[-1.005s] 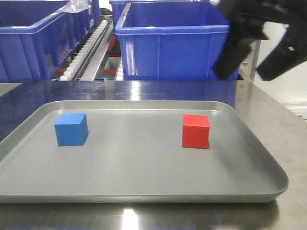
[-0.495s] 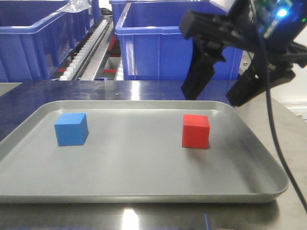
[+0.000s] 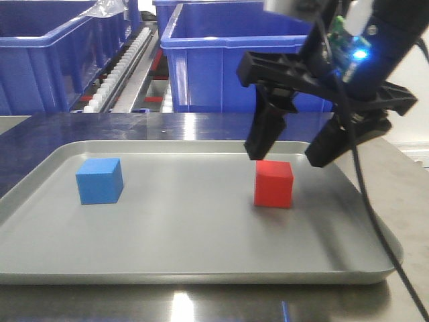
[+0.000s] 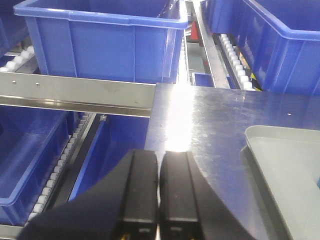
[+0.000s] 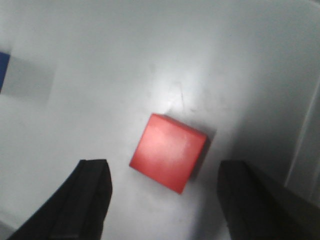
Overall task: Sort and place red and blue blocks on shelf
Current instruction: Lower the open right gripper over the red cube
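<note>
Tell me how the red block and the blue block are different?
The red block sits on the right of the grey tray in the front view; the blue block sits on its left. The open right tool hovers just above the red block, a finger to each side, while nothing is near the blue block. Both are small plain cubes of like size, resting flat on the tray.
</note>
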Available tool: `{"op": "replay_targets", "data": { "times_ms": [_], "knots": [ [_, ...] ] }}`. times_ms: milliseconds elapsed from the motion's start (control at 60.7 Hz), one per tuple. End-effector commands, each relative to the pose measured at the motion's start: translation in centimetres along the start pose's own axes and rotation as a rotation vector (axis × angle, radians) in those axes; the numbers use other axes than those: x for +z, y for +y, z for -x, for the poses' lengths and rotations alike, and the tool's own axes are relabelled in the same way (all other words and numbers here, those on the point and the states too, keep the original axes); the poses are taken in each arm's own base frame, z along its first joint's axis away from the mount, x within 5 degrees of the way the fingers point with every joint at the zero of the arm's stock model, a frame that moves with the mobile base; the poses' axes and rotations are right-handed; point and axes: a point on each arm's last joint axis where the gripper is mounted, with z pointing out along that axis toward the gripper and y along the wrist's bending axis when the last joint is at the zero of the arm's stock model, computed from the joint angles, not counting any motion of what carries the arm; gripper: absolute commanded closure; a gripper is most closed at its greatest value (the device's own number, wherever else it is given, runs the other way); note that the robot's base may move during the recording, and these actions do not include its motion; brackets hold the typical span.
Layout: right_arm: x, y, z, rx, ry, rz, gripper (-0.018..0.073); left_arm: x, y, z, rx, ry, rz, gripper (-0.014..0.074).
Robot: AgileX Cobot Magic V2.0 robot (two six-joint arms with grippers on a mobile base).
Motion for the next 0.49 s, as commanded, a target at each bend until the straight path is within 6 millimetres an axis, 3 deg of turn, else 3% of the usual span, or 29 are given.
{"op": "replay_targets", "data": {
  "times_ms": [0, 478],
  "knots": [
    [-1.7, 1.0, 1.9, -0.009, -0.102, 0.040, -0.0001, 0.1, -0.1, 0.0, -0.009, -0.068, -0.020, 0.0474],
    [1.1, 0.8, 2.3, -0.003, -0.011, 0.015, -0.0001, 0.1, -0.1, 0.0, -0.009, -0.068, -0.020, 0.0474]
  ]
}}
